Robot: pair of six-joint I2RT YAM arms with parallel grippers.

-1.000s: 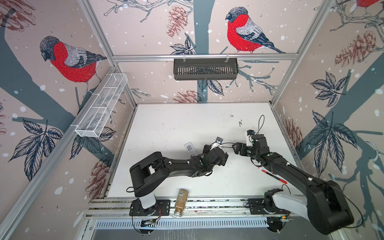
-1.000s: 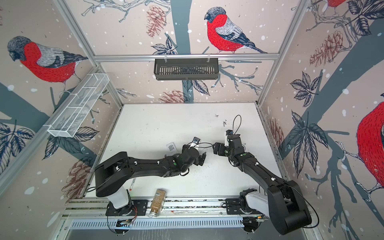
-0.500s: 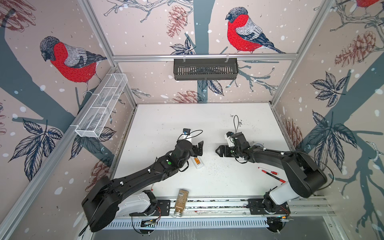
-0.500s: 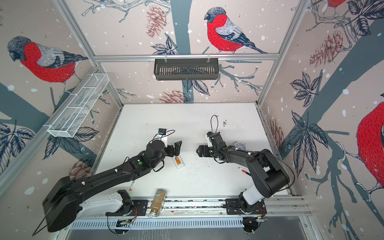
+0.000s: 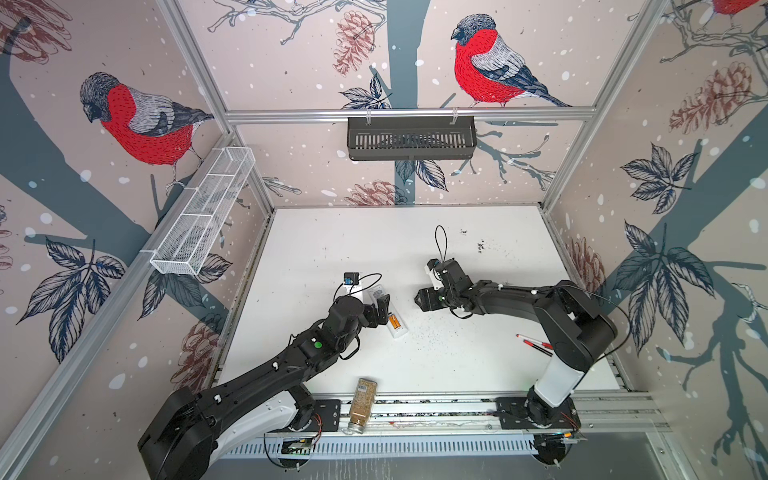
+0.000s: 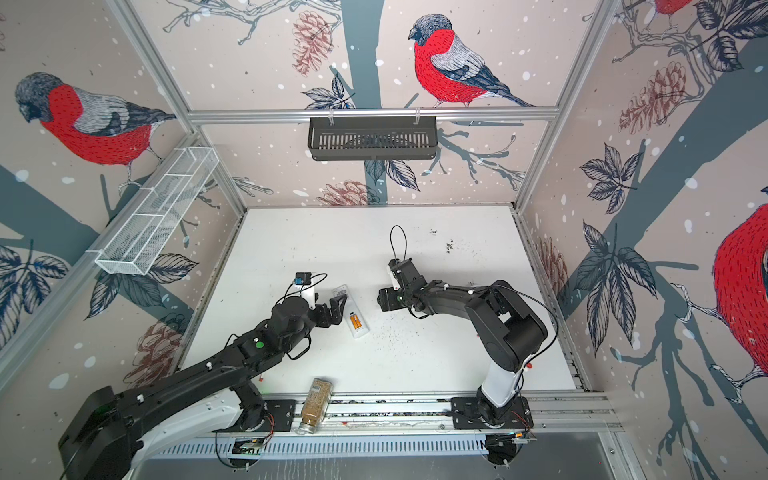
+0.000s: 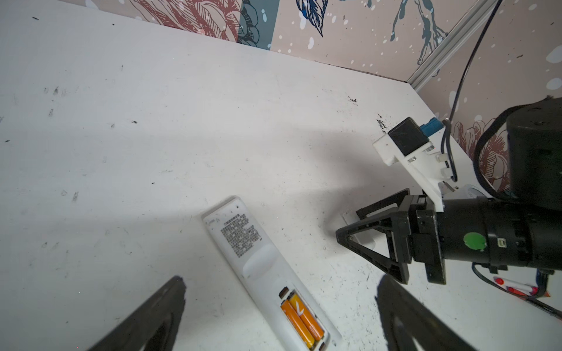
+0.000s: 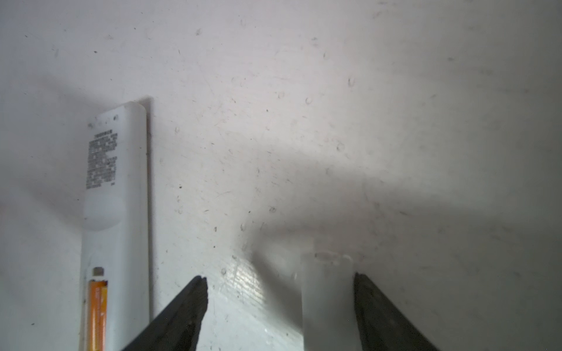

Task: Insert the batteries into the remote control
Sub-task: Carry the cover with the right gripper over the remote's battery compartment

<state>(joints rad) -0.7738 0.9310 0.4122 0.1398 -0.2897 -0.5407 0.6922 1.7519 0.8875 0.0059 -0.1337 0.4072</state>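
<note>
Beside the left hand [image 7: 281,282], held wide apart, the remote control [image 7: 258,273] lies back-up on the worktop [image 7: 152,121] with both batteries [image 7: 301,319] seated in its open bay. The right hand [image 8: 279,278], also spread, straddles the loose battery cover [image 8: 328,288], likely to refit it.

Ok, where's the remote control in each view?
In a top view: remote control right of the left tool.
In a top view: remote control right of that tool.
Left wrist: remote control between that tool's fingers, back up.
Right wrist: remote control outside the right tool's gap.
Shared landmark: orange batteries in its open compartment.
</note>
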